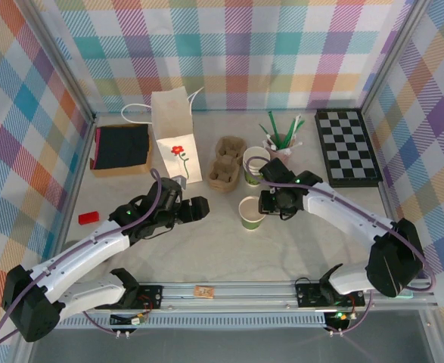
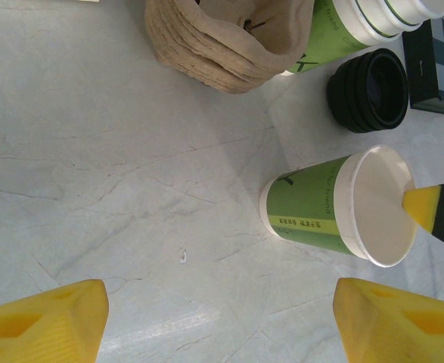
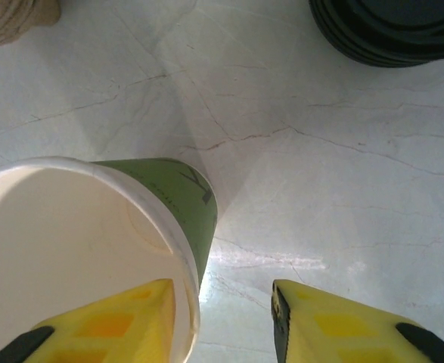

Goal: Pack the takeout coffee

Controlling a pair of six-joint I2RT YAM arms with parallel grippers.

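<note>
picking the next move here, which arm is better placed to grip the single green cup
Right. The right gripper is open and straddles the rim of the green cup, one finger over the mouth, one outside the wall. The left gripper is open too, but apart from the cup.

Open cup (image 1: 251, 212) before the cup stack (image 1: 255, 165) (carrier (image 1: 226, 162) just left), bag (image 1: 175, 134) farther left.
</note>
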